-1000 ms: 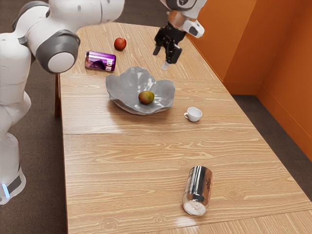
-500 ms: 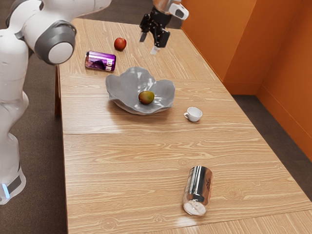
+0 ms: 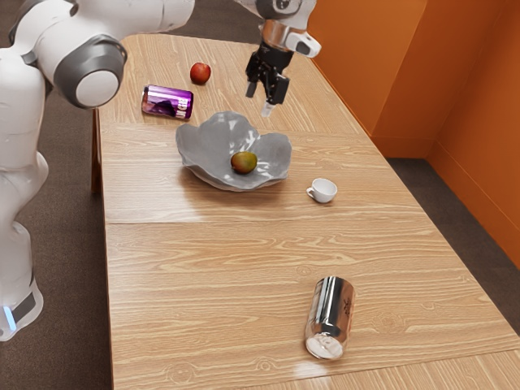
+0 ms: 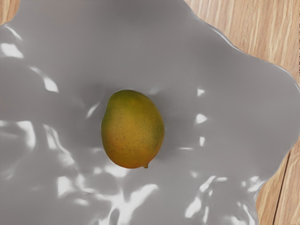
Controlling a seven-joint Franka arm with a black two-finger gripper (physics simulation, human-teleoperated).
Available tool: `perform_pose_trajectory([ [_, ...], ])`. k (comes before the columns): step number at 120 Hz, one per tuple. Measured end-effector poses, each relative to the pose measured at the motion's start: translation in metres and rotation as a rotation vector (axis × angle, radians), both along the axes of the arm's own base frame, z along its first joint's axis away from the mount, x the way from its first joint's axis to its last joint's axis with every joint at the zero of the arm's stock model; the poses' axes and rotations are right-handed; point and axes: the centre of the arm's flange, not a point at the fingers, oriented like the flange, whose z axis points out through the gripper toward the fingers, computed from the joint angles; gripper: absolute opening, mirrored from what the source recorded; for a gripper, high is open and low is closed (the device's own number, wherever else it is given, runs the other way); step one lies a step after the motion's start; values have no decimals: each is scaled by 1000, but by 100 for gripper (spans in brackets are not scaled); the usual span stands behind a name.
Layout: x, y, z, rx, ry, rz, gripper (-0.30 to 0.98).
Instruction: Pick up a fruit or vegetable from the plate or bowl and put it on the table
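While the gripper [image 3: 259,97] hangs top centre of the exterior view, fingers apart, empty, the mango [image 3: 244,162] sits below in the grey bowl [image 3: 195,148]; likely firm, lightish, slippery, best gripped across its middle.

Table [image 3: 203,276]: light wood, visible grain, seams running across. Bowl [image 3: 199,150]: gray, wavy rim, sits toward the far part. Cup [image 3: 324,191]: small, white, upright, near bowl on the exterior view's right, handle toward the exterior view's left. Purple can [image 3: 167,102]: on its side, beyond bowl, toward the exterior view's left. Apple [image 3: 201,73]: red, near purple can, a bit farther back. Silver can [image 3: 331,317]: on its side, near part, well apart from the rest, pale end facing camera.
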Motion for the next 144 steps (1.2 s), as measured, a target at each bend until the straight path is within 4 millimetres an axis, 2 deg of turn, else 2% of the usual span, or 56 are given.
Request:
perform_pose_trajectory([
  [10, 1, -5, -27, -31, 19, -29, 68],
  [16, -8, -5, -39, -69, 18, -49, 68],
  [27, -24, 2, -40, -75, -9, -85, 69],
  [69, -39, 8, -77, -71, 69, -59, 69],
  [80, -44, 17, -83, -60, 81, -42, 69],
  [102, -60, 50, -98, -59, 97, 14, 69],
  [111, -62, 55, -101, -58, 97, 19, 69],
  [120, -57, 44, -107, -57, 101, -3, 69],
  [137, -34, -13, -113, -43, 102, -113, 69],
  [144, -29, -24, -113, -37, 96, -135, 68],
])
